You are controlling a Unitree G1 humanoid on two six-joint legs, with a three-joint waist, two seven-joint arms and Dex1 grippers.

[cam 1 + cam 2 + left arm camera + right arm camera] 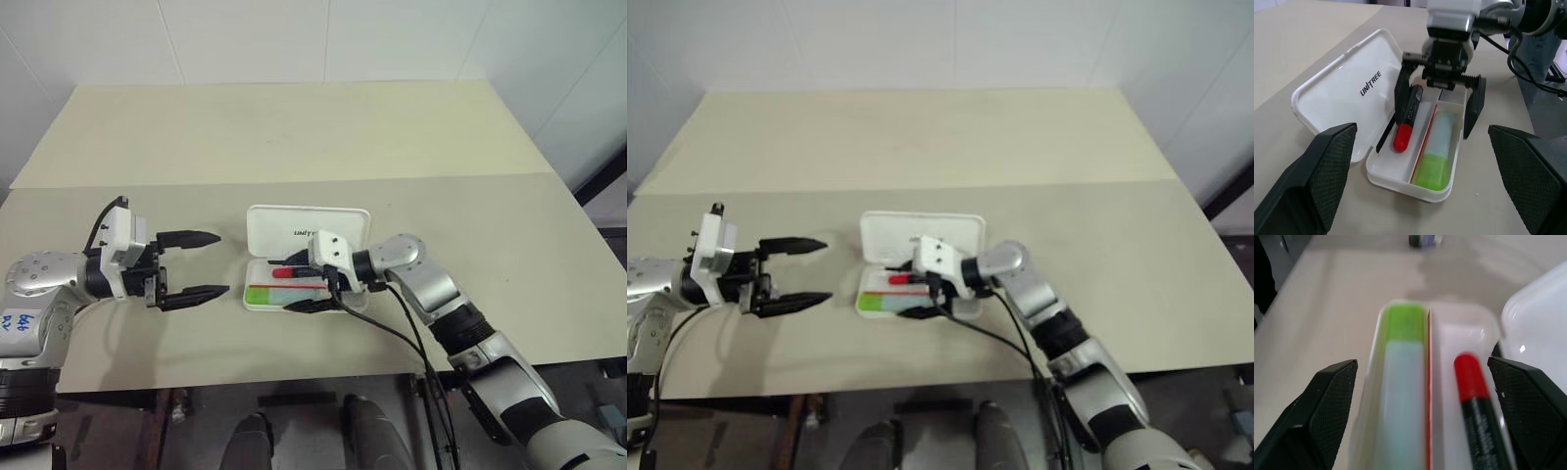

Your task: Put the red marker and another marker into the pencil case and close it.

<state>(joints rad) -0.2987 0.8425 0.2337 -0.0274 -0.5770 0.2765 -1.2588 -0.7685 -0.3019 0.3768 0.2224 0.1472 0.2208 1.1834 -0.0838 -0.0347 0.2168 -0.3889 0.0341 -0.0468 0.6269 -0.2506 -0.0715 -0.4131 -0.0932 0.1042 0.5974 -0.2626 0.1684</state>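
Nearest you, at the lower left of the head view, your left gripper (194,264) hovers over the table (294,137), its jaws spread wide and holding nothing, aimed toward the case and just clear of its left end.

At the centre of that view lies the pencil case (277,227), open, its lid laid flat toward the top of the frame with the printed name showing. Both markers are already in the tray. From the left wrist view, the red marker (1408,117) sits in the compartment next to the lid, red cap pointing toward that camera. Across the thin red divider, the green-capped marker (1436,157) lies flat in the other compartment.

Your right gripper (302,284) hangs over the right end of the tray, jaws wide; one finger stands beside the red marker and the other outside the tray's far wall, gripping neither marker.

So the loading looks done, by my reading. What remains is the closing: the lid has to swing over the tray and press shut. Your right gripper should clear the tray first, or the lid will meet it.
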